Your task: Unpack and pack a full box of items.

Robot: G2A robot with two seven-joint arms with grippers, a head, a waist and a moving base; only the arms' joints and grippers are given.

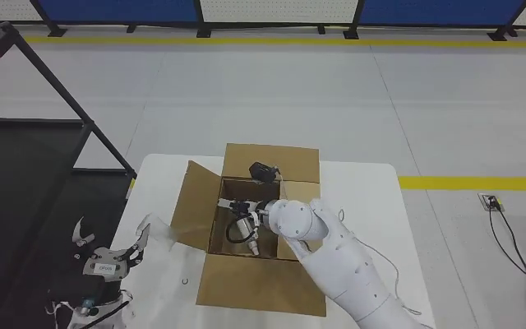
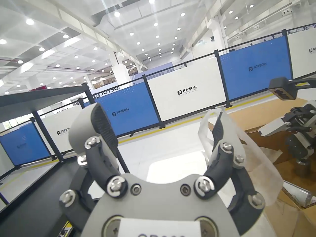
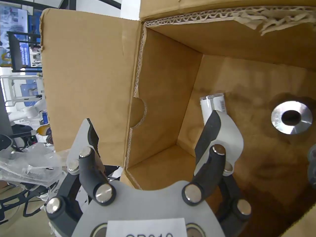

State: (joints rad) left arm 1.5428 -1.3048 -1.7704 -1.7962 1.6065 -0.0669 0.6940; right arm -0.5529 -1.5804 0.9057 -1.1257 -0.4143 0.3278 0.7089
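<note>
We see the cardboard box (image 1: 246, 284) at the middle of the white surface (image 1: 362, 189), its flaps folded open. The right gripper (image 3: 151, 118) is held above it with its fingers spread wide and nothing between them. On the box floor we count one white tube (image 3: 212, 103) just past one fingertip, one round metal ring (image 3: 291, 117) with a dark hole, lying apart from the tube, and a dark shape at the edge that we cannot identify. Left of the box, a sheet of thin white foam wrap (image 1: 160, 230) lies between the left flap and the left gripper (image 1: 111, 237), which is at the near left edge of the surface, also spread wide. The wrap touches one of its fingers (image 2: 219, 129) but is not clamped. A black rack (image 1: 41, 164) stands left of the surface. Beyond is a grey floor (image 1: 329, 90) with a yellow line (image 1: 271, 40), and blue and white barrier panels (image 1: 115, 10) at the far side.
</note>
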